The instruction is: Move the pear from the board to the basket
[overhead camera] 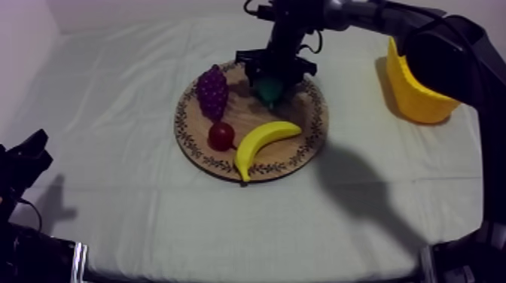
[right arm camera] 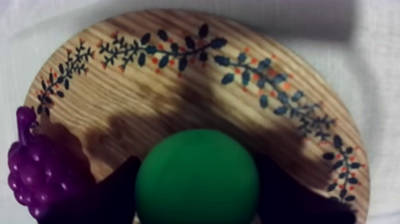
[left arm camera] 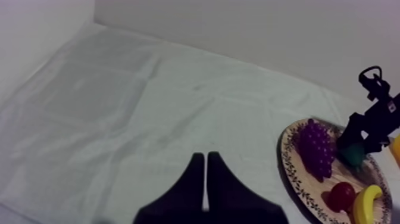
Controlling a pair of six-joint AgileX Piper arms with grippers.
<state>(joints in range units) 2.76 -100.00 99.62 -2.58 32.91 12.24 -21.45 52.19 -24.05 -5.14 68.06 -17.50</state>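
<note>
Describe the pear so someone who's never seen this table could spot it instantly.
Find the wooden board mid-table, with four fruits on it. At its far edge, beside the purple grapes, the pear sits between the fingers of the right gripper. It is the only green one, unlike the yellow banana and small red fruit.

The board [right arm camera: 155,107] shows bare wood grain, matt, with a painted leaf rim. The pear [right arm camera: 196,176] looks smooth and plastic-like — faintly glossy, like the banana [overhead camera: 262,143]. The tabletop cloth [left arm camera: 119,107] is matt and softly creased.
</note>
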